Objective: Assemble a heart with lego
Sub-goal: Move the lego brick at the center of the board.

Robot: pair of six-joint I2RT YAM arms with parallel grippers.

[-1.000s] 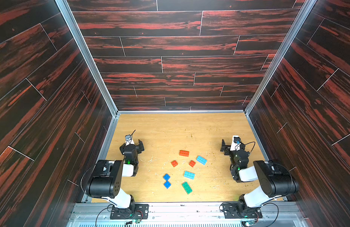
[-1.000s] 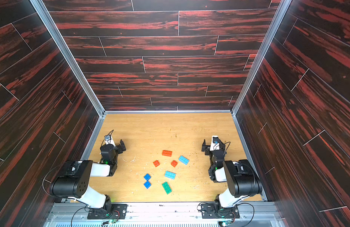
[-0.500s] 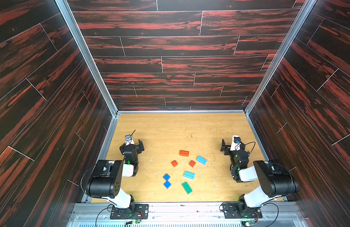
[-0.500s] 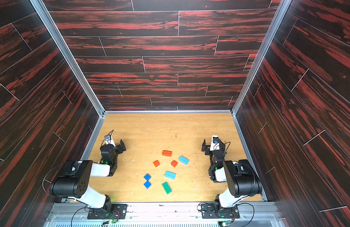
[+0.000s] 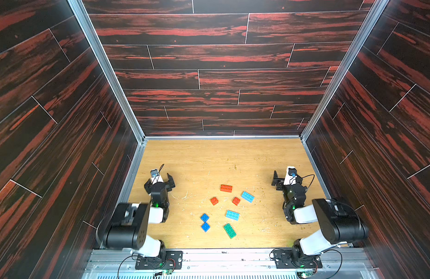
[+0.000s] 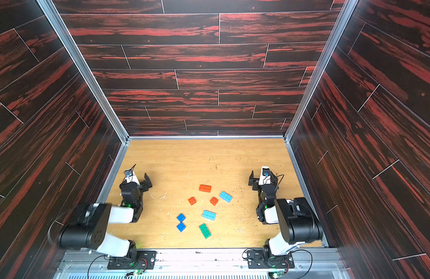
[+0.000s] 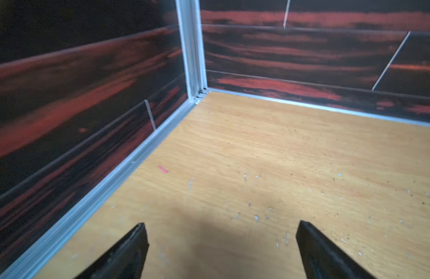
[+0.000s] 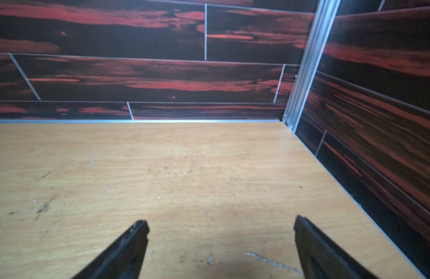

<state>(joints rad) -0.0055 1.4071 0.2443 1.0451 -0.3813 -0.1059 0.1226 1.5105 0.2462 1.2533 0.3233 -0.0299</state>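
Lego bricks [image 5: 232,214] lying loose, sitting between L gripper [image 7: 220,227] & R gripper [image 8: 221,221], well apart from both, jaws gaping wide

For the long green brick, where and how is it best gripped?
Pinch the green brick across its long sides at mid-length, from straight above, jaws turned to its diagonal; it lies flat, studs up, free on all sides.

Pale wooden tabletop [image 5: 221,157] lies open below frame centre; small studded plastic bricks [image 5: 232,214] clutter lower centre; dark walls [image 5: 209,72] enclose.
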